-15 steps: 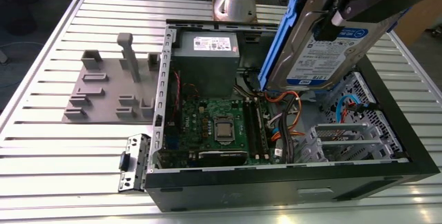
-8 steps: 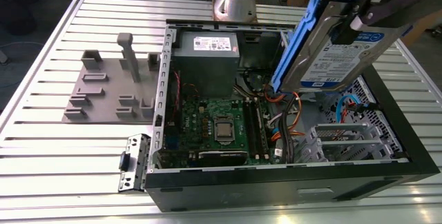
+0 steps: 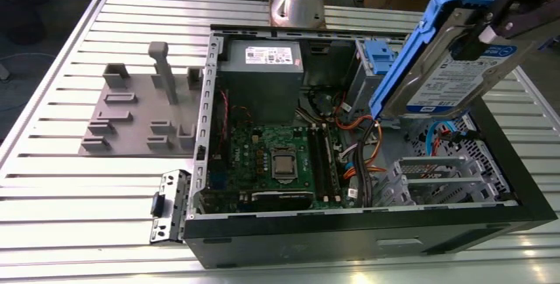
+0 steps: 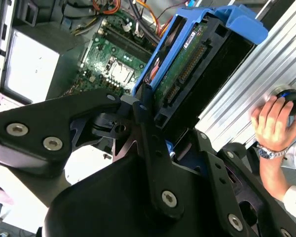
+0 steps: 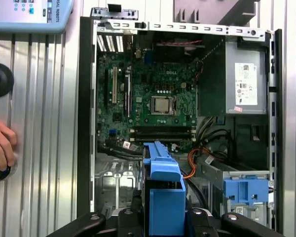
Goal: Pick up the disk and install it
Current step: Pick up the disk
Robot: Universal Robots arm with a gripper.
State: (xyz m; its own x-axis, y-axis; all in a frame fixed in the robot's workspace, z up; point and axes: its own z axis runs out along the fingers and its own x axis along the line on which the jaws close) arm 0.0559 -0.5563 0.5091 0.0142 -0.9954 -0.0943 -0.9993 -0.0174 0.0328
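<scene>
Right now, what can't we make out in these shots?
- Exterior view: gripper cut off by the top edge; the disk it holds hides the case wall behind it.
- First wrist view: the disk's blue bracket blocks the case floor beneath.
- Second wrist view: black knob partly covered by a hand.

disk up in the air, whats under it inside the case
Below the disk lie orange cables and a silver drive cage in the case. The case floor straight beneath is covered by the disk.

orange cables [image 3: 374, 145] beside drive cage [image 3: 435, 180]
</scene>
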